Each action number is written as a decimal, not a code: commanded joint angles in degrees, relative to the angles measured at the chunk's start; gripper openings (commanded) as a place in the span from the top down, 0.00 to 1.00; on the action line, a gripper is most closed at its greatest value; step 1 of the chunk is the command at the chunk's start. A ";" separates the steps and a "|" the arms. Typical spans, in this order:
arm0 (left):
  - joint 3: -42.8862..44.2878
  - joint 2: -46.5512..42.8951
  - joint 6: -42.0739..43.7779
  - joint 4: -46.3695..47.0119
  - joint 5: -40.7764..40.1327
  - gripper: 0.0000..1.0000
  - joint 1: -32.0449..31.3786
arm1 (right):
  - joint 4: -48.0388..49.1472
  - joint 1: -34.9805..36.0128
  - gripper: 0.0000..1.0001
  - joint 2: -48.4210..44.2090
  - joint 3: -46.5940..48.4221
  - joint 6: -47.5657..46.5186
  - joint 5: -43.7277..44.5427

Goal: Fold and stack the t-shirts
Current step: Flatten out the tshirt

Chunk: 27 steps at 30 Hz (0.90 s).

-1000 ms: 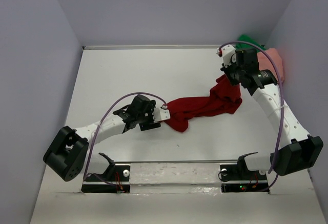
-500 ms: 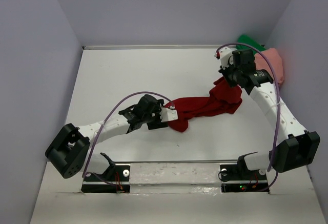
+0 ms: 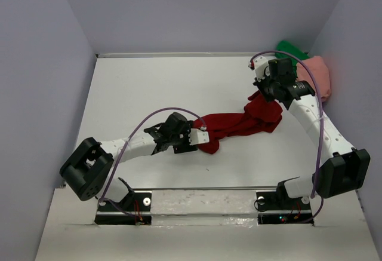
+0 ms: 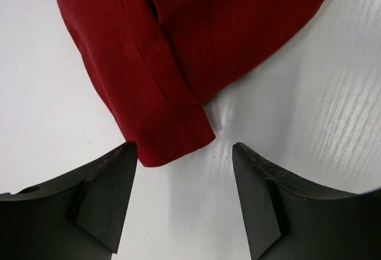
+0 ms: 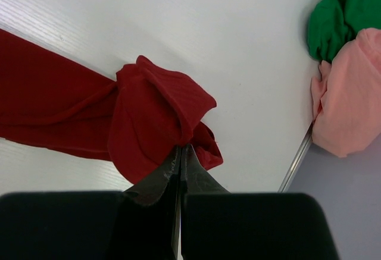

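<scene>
- Currently I have the dark red t-shirt (image 3: 239, 123) lying as a rumpled band across the right half of the table (image 3: 143, 88), reaching in toward the middle.
- My right gripper (image 5: 180, 150) is pinched closed on a bunched fold at the shirt's far-right end.
- My left gripper (image 4: 184, 150) sits at the shirt's near-left end, jaws wide, with a hem corner just ahead of the gap and not gripped.
- The bright green t-shirt (image 3: 290, 50) and salmon pink t-shirt (image 3: 317, 73) are heaped in the far-right corner, touching each other.
</scene>
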 commanded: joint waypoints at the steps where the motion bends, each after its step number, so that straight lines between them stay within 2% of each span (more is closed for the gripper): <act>1: 1.82 0.28 -0.82 1.18 1.59 0.24 -0.36 | 3.31 -0.47 1.00 -0.05 -1.08 -0.02 -0.02; 14: 4.98 6.35 -1.53 1.35 0.89 0.27 -1.32 | 3.58 -0.47 1.00 0.21 -2.49 -0.54 0.42; 17: 4.90 6.61 -1.53 1.35 0.63 0.42 -1.41 | 3.75 -0.47 1.00 0.30 -2.93 -0.54 0.25; 18: 4.98 6.70 -1.61 1.35 0.28 0.54 -1.41 | 3.84 -0.47 1.00 0.30 -3.01 -0.54 0.25; 21: 4.98 6.70 -1.88 1.35 -0.42 0.74 -1.50 | 3.93 -0.47 1.00 0.47 -3.28 -0.54 0.25; 22: 4.98 6.61 -1.88 1.27 -0.77 0.87 -1.50 | 4.01 -0.47 1.00 0.56 -3.28 -0.46 0.33; 24: 5.25 6.61 -1.96 1.00 -2.35 1.00 -1.50 | 4.02 -0.47 1.00 0.56 -3.37 -0.37 0.42; 27: 6.65 6.79 -2.32 -0.31 -5.16 1.00 -1.59 | 4.10 -0.47 1.00 0.30 -3.54 -0.72 1.12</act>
